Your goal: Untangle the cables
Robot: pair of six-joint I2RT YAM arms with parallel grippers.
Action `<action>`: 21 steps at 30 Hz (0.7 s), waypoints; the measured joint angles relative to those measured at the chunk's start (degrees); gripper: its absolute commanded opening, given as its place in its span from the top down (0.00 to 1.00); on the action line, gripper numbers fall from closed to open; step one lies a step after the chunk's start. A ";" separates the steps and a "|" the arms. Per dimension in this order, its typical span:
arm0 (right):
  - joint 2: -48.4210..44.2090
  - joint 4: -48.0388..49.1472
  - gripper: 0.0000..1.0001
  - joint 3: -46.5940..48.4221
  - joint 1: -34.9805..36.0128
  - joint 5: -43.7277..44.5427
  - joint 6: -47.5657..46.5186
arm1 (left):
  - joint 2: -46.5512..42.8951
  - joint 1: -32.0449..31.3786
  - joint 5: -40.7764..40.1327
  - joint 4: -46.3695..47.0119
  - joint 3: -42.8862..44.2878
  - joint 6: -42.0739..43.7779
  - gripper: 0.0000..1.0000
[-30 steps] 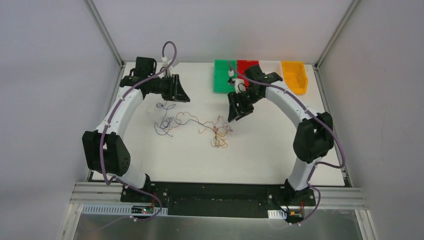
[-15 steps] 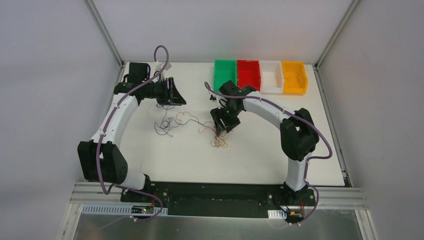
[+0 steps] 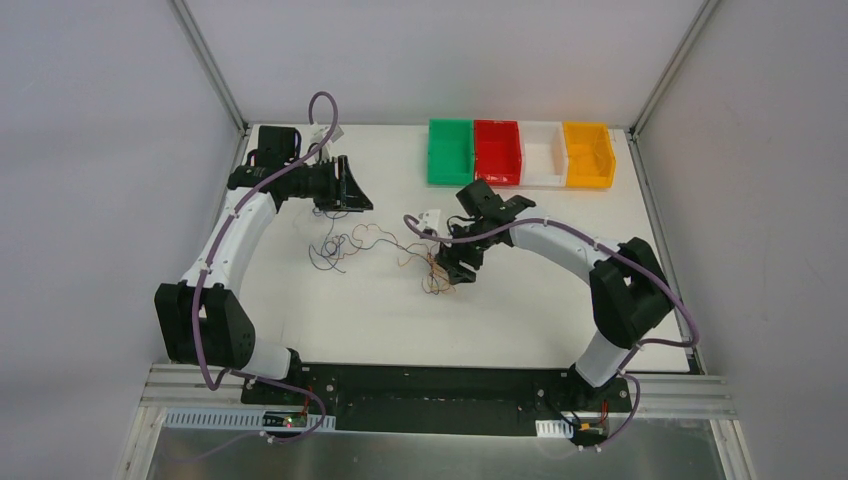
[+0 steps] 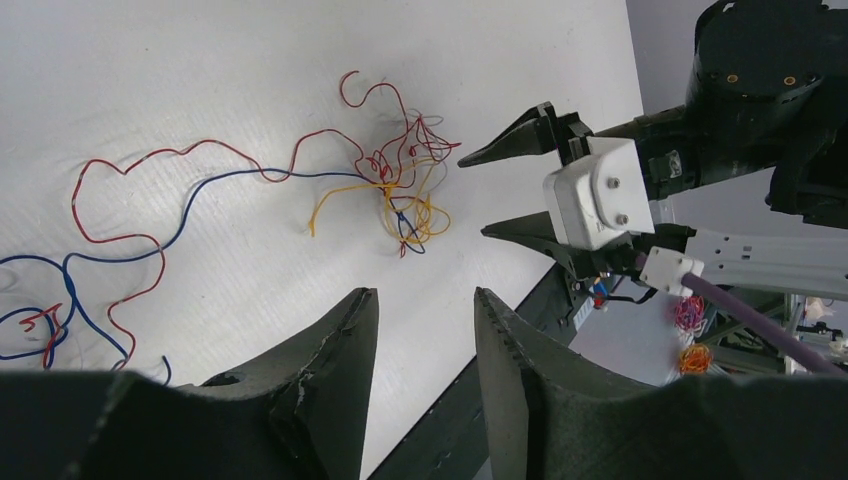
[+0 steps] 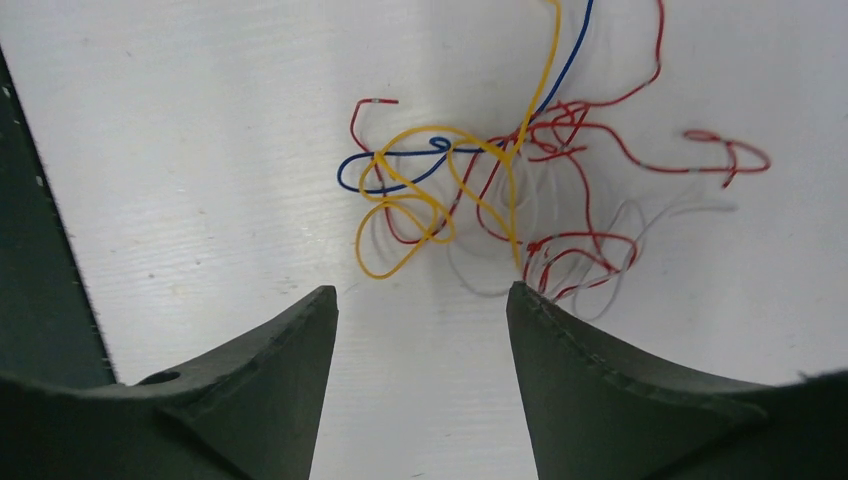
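The cables lie loose on the white table [image 3: 540,300]. A small knot [image 3: 436,270] of yellow, red, blue and whitish wires sits mid-table, and long red and blue strands [image 3: 335,250] trail off to its left. My right gripper [image 3: 452,274] hangs low right beside the knot, open, with bare table between its fingers. In the right wrist view the knot [image 5: 470,190] lies just beyond the right gripper [image 5: 420,290]. My left gripper [image 3: 362,201] hovers at the far left, open and empty. In its own view the left gripper [image 4: 425,295] looks across at the knot [image 4: 400,190] and the right gripper [image 4: 478,196].
Green [image 3: 450,152], red [image 3: 497,152], white [image 3: 541,155] and orange-yellow [image 3: 587,155] bins stand in a row at the table's far edge. Metal frame posts rise at the back corners. Thick purple cables run along both arms.
My right arm has swung from beside the bins down and towards the near side, ending at the knot. The left arm shifted slightly to the near left and then held still.
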 measured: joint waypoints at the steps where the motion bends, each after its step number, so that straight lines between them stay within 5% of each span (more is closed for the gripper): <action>1: 0.00 1.33 0.34 -0.35 0.00 -0.55 -2.58 | 0.00 0.00 -0.02 0.00 0.00 0.00 0.58; 9: 0.00 9.42 0.38 -4.79 0.59 -3.91 -15.41 | -1.16 0.00 -0.07 0.09 -1.09 -0.02 0.58; 21: 4.28 15.93 0.52 -5.64 2.78 -3.72 -22.10 | -1.16 0.00 -0.35 0.11 -1.49 -0.04 0.58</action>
